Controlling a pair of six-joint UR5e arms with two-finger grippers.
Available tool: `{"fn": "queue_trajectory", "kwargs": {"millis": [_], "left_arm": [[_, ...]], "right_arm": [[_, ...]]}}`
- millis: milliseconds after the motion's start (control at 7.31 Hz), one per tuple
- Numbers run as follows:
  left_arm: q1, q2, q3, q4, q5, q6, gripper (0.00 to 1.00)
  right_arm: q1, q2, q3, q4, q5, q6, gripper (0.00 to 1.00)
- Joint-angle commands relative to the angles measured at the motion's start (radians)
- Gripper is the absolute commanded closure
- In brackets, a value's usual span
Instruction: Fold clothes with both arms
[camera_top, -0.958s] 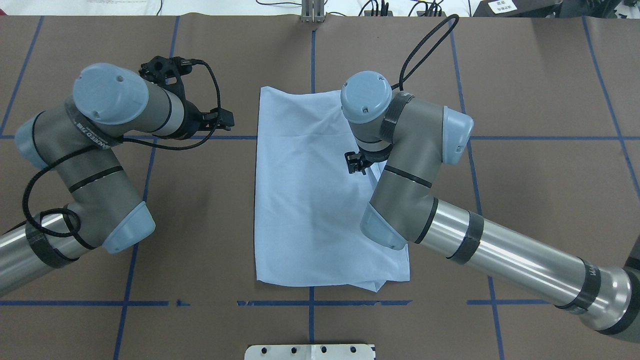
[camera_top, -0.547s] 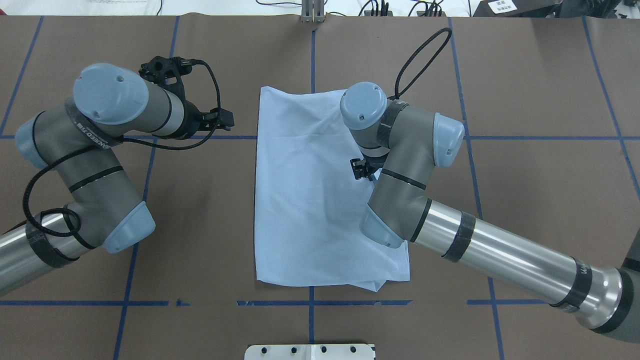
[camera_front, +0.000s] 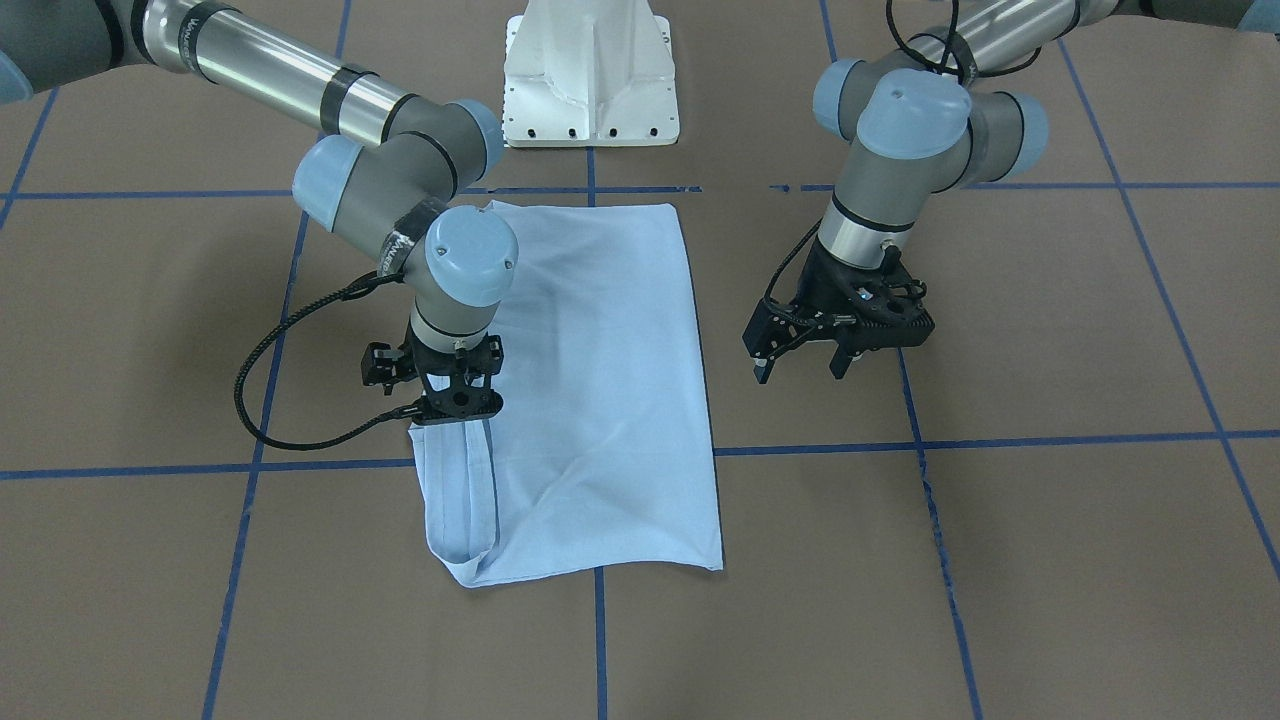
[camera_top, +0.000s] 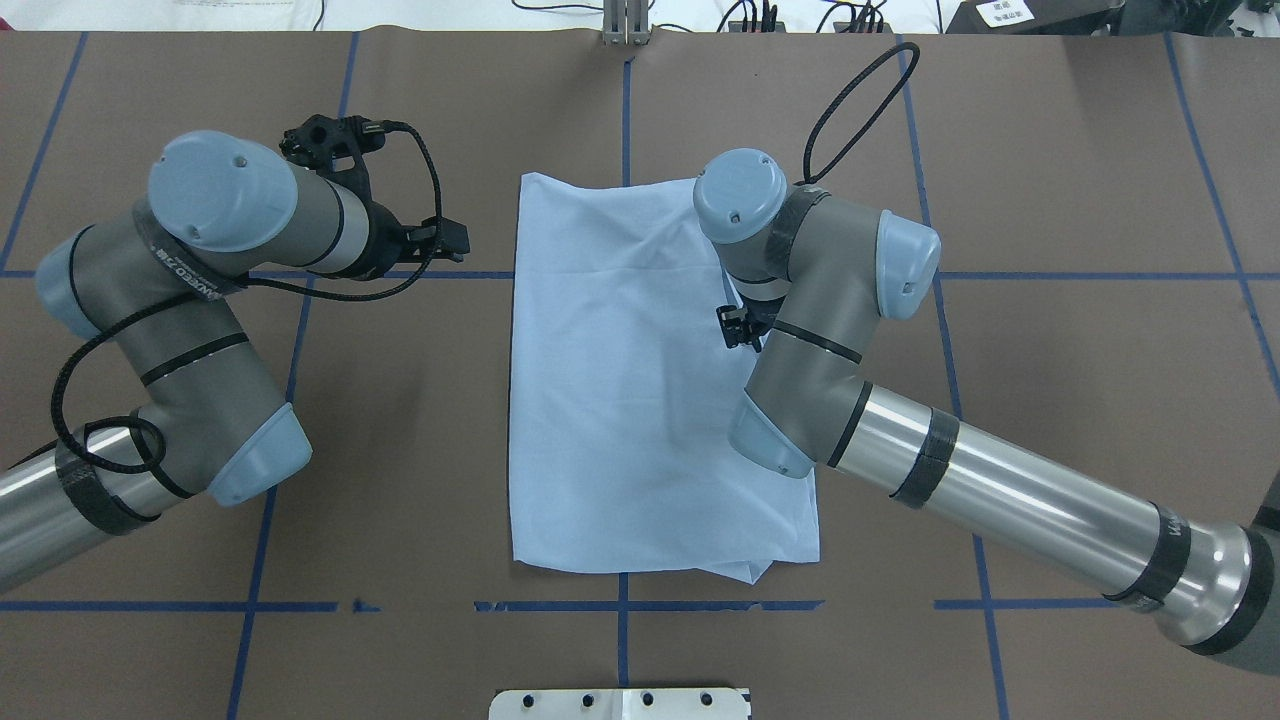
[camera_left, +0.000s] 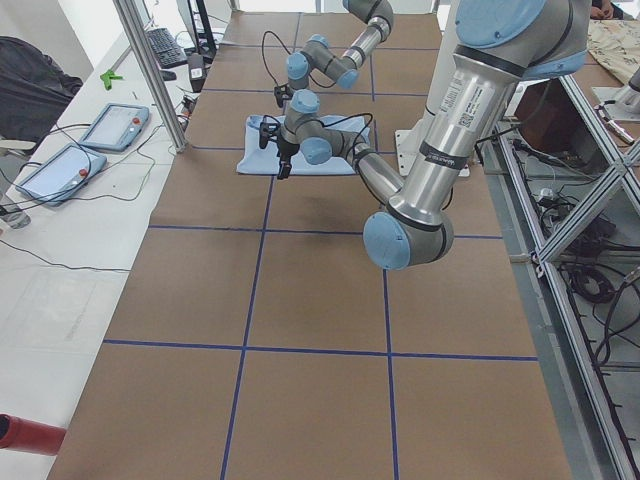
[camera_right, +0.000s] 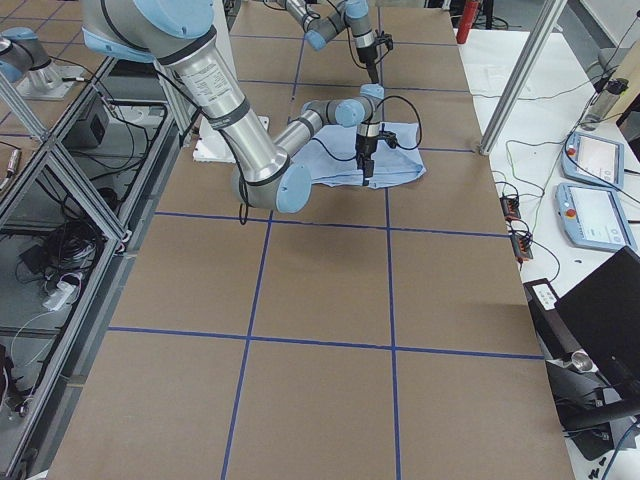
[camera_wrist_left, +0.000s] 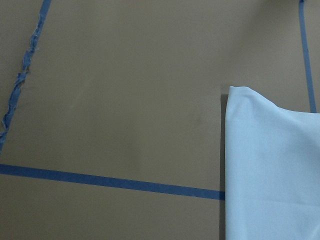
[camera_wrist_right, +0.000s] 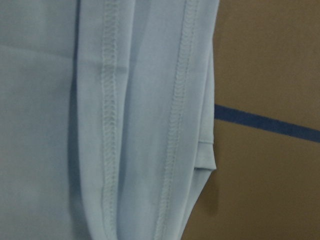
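The pale blue T-shirt (camera_front: 600, 380) lies folded into a tall rectangle in the middle of the table (camera_top: 620, 400), print and collar hidden. My right gripper (camera_front: 455, 415) is low over the shirt's edge on my right side (camera_top: 738, 328), where a narrow fold of cloth runs toward the far corner. It is open and not gripping. The right wrist view shows stitched hems (camera_wrist_right: 140, 120) very close. My left gripper (camera_front: 798, 372) is open and empty above bare table, apart from the shirt's other edge (camera_top: 455, 242). The left wrist view shows a shirt corner (camera_wrist_left: 270, 170).
The table has a brown cover with blue tape lines (camera_top: 625, 120). The white pedestal base (camera_front: 590, 70) stands at the robot's edge. Control tablets (camera_left: 110, 125) and an aluminium post (camera_left: 150, 70) stand off the far long side.
My right gripper has shifted a little toward the shirt's right edge, and the right arm's elbow moved with it. The left arm and the shirt's visible outline have stayed the same.
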Motion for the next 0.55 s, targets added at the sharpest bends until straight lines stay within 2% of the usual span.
{"fn": "queue_trajectory", "kwargs": {"millis": [0,410], "left_arm": [[0.014,-0.001,-0.008,0.0,0.0,-0.016,0.0],[0.016,-0.003,-0.014,0.0,0.0,-0.022,0.0]], "right_arm": [[0.017,-0.027,0.005,-0.024,-0.01,-0.033,0.0],[0.055,-0.02,0.021,-0.021,0.002,-0.069,0.0]]}}
